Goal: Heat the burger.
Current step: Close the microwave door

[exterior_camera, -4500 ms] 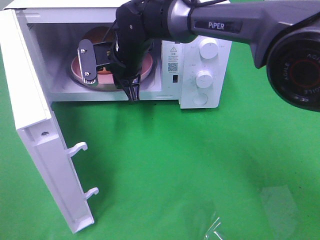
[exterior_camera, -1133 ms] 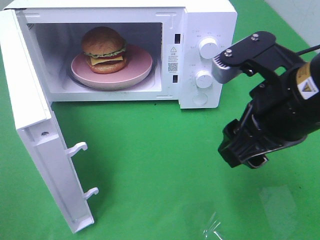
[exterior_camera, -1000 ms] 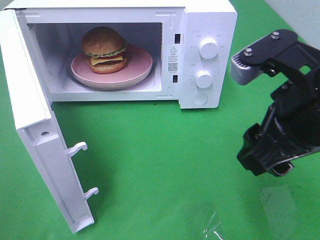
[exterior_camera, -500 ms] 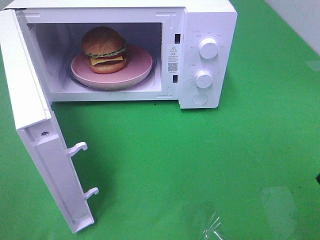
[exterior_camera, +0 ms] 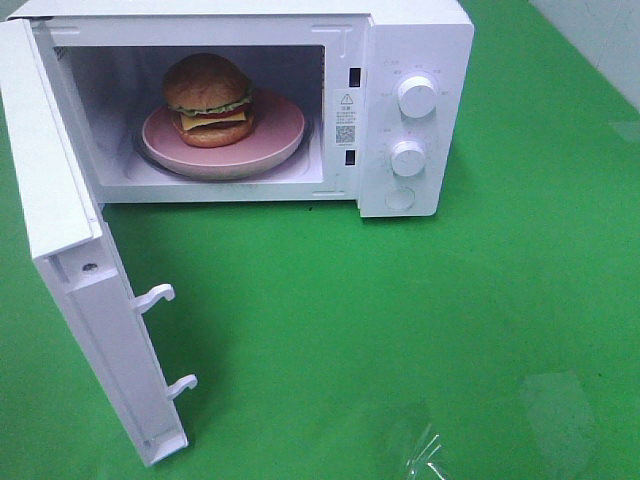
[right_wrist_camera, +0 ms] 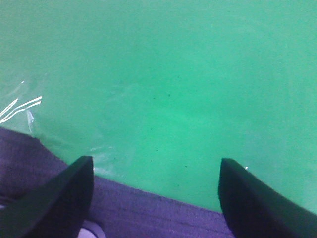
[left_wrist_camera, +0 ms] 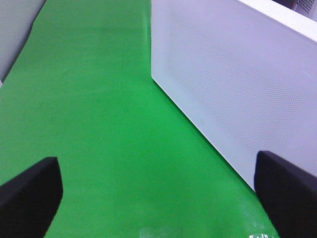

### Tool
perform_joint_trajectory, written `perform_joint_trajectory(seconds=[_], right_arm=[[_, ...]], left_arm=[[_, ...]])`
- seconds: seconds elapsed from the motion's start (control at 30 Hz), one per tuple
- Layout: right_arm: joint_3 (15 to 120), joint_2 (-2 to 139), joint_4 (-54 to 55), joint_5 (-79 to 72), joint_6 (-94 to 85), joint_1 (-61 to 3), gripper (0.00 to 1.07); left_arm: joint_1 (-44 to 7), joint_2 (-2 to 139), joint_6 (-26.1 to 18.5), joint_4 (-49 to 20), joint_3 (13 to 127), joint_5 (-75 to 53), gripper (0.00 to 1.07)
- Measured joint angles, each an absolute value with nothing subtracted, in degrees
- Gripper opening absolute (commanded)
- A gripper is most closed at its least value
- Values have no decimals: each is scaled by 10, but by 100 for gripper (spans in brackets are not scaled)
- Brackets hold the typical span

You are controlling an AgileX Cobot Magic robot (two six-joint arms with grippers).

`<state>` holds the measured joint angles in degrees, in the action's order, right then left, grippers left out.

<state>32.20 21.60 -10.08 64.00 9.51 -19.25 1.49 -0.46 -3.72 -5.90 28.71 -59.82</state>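
1. At the far left the microwave door (exterior_camera: 70, 250) stands swung wide open, its latch hooks (exterior_camera: 158, 293) pointing out over the green cloth (exterior_camera: 400, 320).
2. The burger (exterior_camera: 208, 98) sits upright inside the microwave (exterior_camera: 420, 30), on the left-rear part of a pink plate (exterior_camera: 285, 130) in the cavity.
3. I judge the burger light, soft and loosely stacked. The glossy bun could slip under the pads, and a firm squeeze would dent it and push the lettuce and cheese sideways. The stiff plate rim is the safer place to take hold if it has to move at all. It is already in the cavity, so the door is more likely the next thing to handle.
4. On the right-hand panel are an upper dial (exterior_camera: 417, 96) and a lower dial (exterior_camera: 408, 158), with a round button (exterior_camera: 400, 198) beneath them.
5. The left gripper (left_wrist_camera: 158, 193) has its jaws spread wide with nothing between them, over the green cloth. A white perforated panel (left_wrist_camera: 237, 79) lies near one fingertip. It is probably the door's outer face, though the view is too close to be sure.
6. The right gripper (right_wrist_camera: 156, 198) is also wide open and empty, hanging above bare green cloth. Neither arm shows in the high view.
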Motion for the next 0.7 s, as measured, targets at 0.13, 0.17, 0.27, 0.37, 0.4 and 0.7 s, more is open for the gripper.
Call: perform_joint_trajectory(seconds=[0.13,0.17,0.27,0.37,0.4,0.7], right_arm=[[313,171,-99,628,95,-164,69],[313,152,-97,621,95,-153,69],[312,120,-94,610,95,-134,69],[312,69,-81,590,95,-103,69],[306,45,-72,578,95,-86,69],[293,-2,-59,582,96,-52,67]], left_arm=[[15,-5,-37,-59,287,-598,98],[15,-5,-37,-59,287,-598,98],[15,-5,-37,-59,287,-598,98],[15,-5,-37,-59,287,-598,98],[15,-5,-37,-59,287,-598,98],[15,-5,-37,-59,287,-598,98]])
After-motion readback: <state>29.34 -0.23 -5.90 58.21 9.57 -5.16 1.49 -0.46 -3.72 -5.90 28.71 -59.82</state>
